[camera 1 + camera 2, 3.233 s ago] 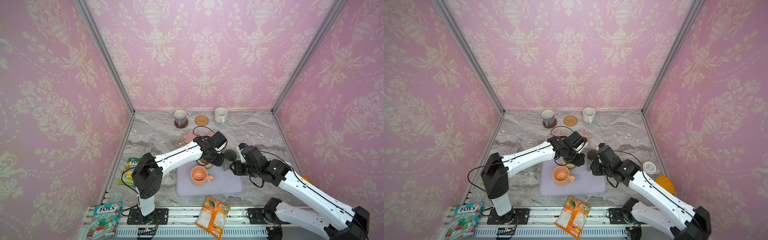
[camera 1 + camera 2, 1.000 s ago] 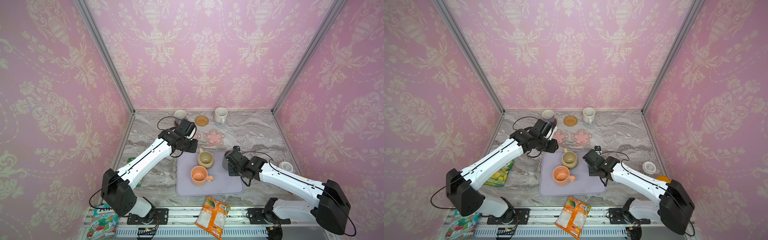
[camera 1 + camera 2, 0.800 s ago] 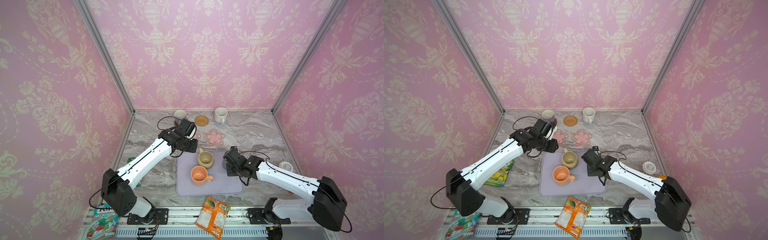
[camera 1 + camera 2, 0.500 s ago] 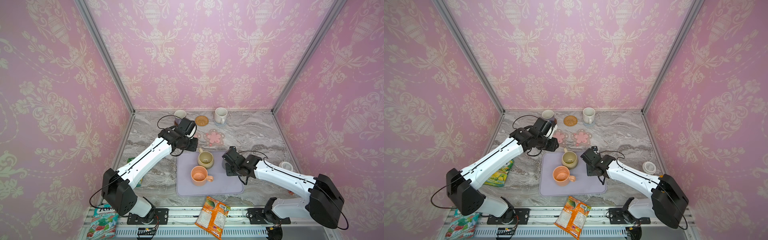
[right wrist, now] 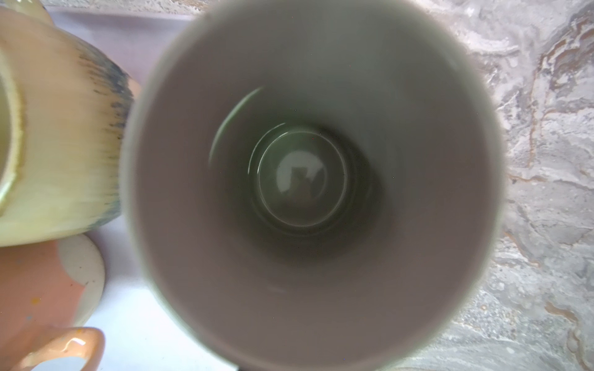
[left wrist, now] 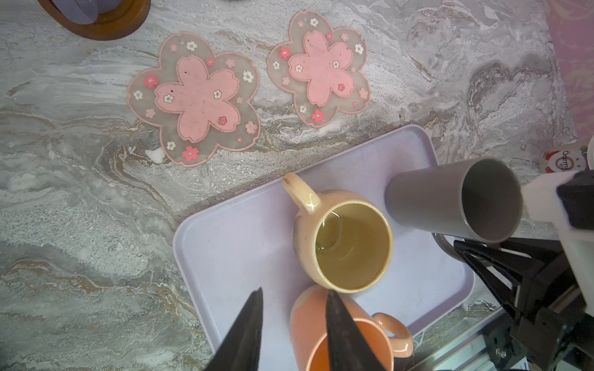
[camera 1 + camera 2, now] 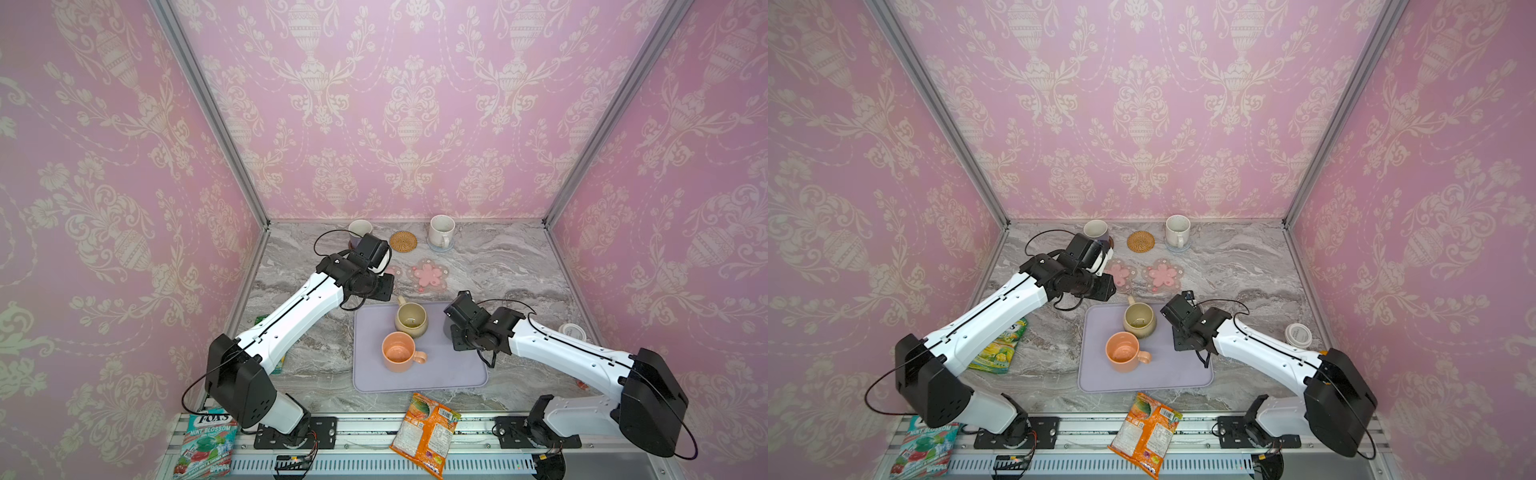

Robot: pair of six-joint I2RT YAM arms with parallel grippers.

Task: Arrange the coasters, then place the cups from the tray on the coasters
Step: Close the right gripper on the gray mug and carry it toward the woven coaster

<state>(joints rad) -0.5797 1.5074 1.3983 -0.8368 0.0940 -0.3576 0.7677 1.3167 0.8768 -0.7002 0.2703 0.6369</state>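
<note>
Nearest us lies an orange snack packet [image 7: 426, 438], no part in this. Just past it is the tray [image 7: 449, 374], with three cups on it: the peach-orange mug [image 7: 399, 351] closest, the beige-olive mug [image 7: 410, 320] behind it, and at the tray's right edge the tall dark grey mug [image 6: 427, 205], upright, its long axis straight up. That's the one in play.

The right gripper [image 6: 460, 248] sits directly over it (its wrist camera stares straight down the barrel). Its jaws are clenched at the handle, which points back toward the right arm. We read that as a grip on the handle, though the contact is partly hidden. The left gripper [image 6: 293, 294] hangs near the tray's far left corner, jaws released, nothing between them.

Now the relation that counts: every free coaster lies beyond the mug. On the counter [image 7: 498, 270] just past the tray's far edge sit the left flower coaster [image 7: 1120, 272] and the right flower coaster [image 7: 1163, 274], both bare. The right one is nearest the grey mug, lying away from the jaws and slightly left.

Further back, the rattan coaster [image 7: 403, 241] is bare too. It sits between the lavender mug [image 7: 359, 229] on the dark brown coaster [image 6: 106, 27] and the white mug [image 7: 440, 230] on the pale blue-grey coaster [image 7: 1180, 249]. We'd call it a lift, then a short carry outward.
</note>
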